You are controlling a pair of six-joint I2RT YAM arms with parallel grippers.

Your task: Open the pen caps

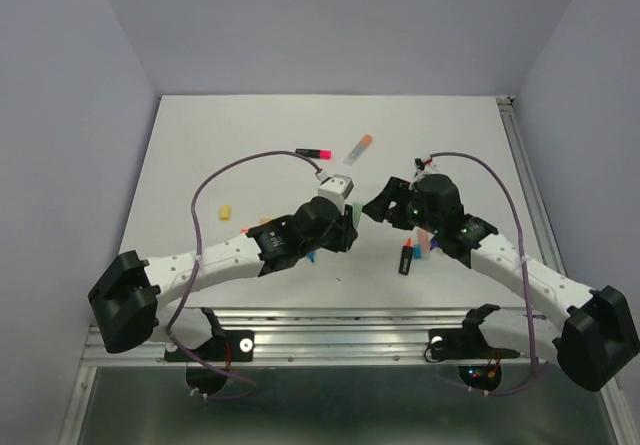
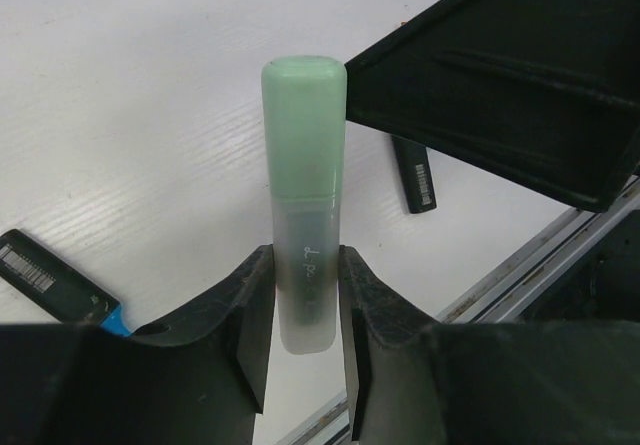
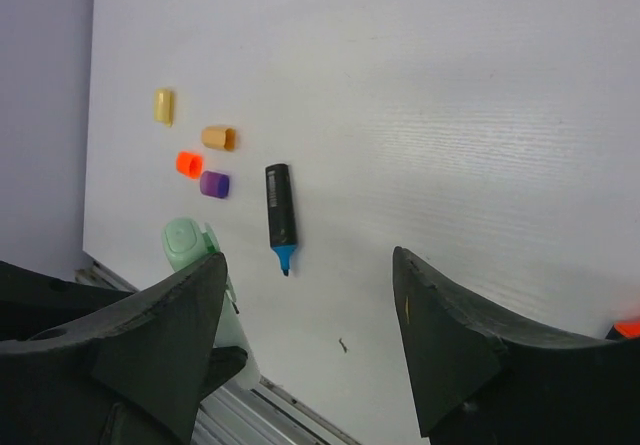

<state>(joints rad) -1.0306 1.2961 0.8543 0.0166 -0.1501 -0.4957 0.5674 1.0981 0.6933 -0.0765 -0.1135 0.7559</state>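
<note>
My left gripper [image 2: 305, 260] is shut on the pale barrel of a highlighter [image 2: 305, 295], which stands upright with its green pen cap [image 2: 304, 115] on top. My right gripper [image 3: 308, 265] is open with nothing between its fingers. One of its fingers [image 2: 500, 75] sits right beside the green cap [image 3: 183, 243], which shows just outside the jaws. From above, both grippers meet at mid-table around the green pen [image 1: 354, 208]. Loose yellow [image 3: 164, 105], peach [image 3: 219, 137], orange [image 3: 189, 164] and purple [image 3: 215, 184] caps lie on the table.
A black highlighter with a bare blue tip [image 3: 280, 210] lies near the loose caps. Another black pen [image 1: 406, 258] lies under the right arm. Two capped pens [image 1: 314, 152] [image 1: 358, 148] lie farther back. The metal rail [image 2: 540, 265] runs along the near table edge.
</note>
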